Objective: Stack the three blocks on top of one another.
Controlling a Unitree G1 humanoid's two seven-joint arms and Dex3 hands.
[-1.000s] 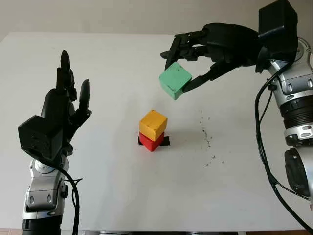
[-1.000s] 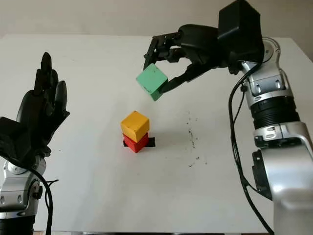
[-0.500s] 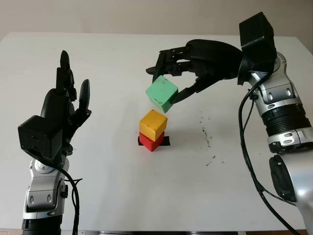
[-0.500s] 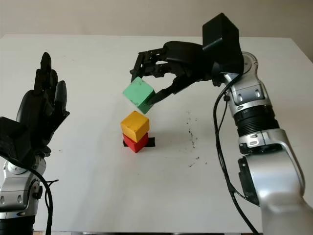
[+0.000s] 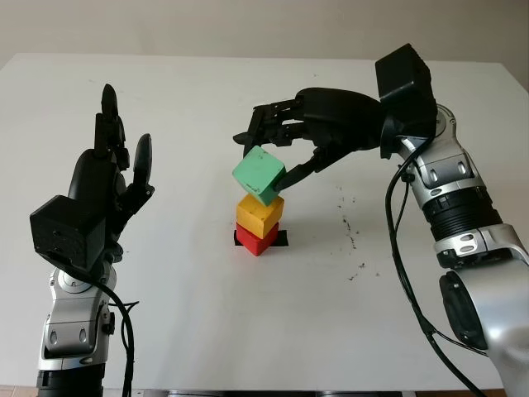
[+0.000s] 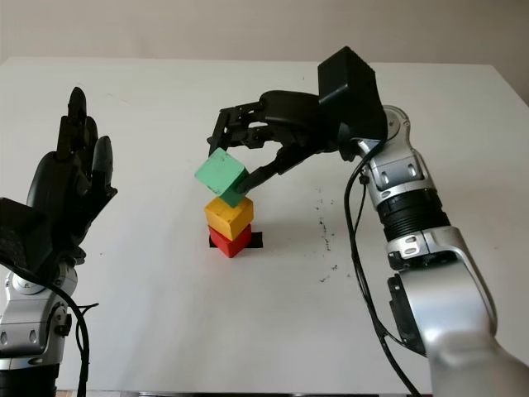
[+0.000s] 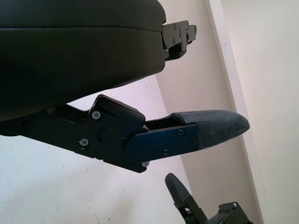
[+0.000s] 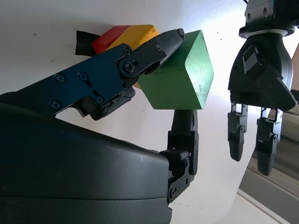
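The right hand (image 5: 277,157) gripped the tilted green block (image 5: 259,176) just above the yellow block (image 5: 258,216) on the red block (image 5: 255,240); the left hand (image 5: 103,186) hovered open, well apart; bare table (image 5: 248,331) lay around.

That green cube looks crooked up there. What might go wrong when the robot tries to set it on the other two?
The green block, held in the right hand, hangs tilted over the yellow block. Released like that, it would probably land on an edge and tumble off.

The yellow block already sits twisted on the red block, so a bump from above could knock both over.

The fingers reach in sideways above the stack and might clip it on opening. The left hand, open and raised at the side, could not catch anything.
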